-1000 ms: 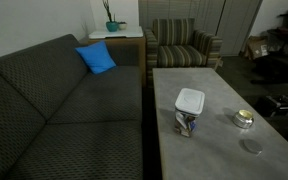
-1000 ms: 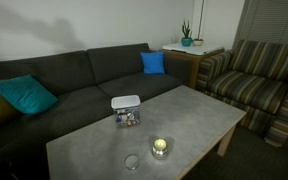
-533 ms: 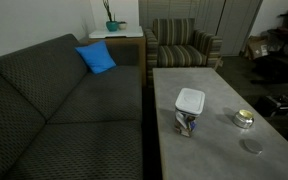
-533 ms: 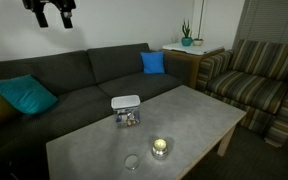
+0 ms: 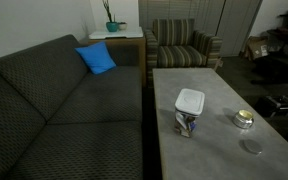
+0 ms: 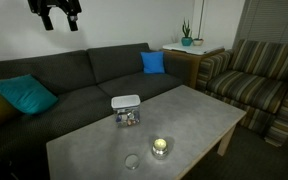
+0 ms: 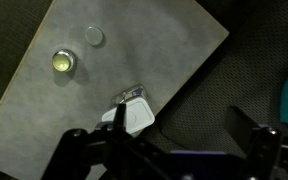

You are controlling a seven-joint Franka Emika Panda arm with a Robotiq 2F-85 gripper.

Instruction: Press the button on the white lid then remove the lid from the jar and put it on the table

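The white lid (image 5: 190,100) sits on the jar (image 5: 187,122), which stands on the grey table (image 5: 214,85) near its sofa-side edge. Lid (image 6: 125,101) and jar (image 6: 127,117) also show in the other exterior view. My gripper (image 6: 57,12) hangs high above the sofa, far from the jar, and does not show in the exterior view that looks along the table. In the wrist view the gripper (image 7: 162,135) is open and empty. The lid (image 7: 134,115) lies far below, near its left finger, and the jar (image 7: 132,95) shows at the lid's edge.
A shiny round tin (image 5: 243,119) and a flat grey disc (image 5: 251,146) lie on the table beyond the jar. A dark sofa (image 5: 64,110) with a blue cushion (image 5: 96,57) runs beside the table. A striped armchair (image 5: 182,45) and a side table with a plant (image 5: 114,30) stand at the far end.
My gripper has come into an exterior view at the top left, high over the sofa, and has shifted a little to the right. The lid and jar have not moved.
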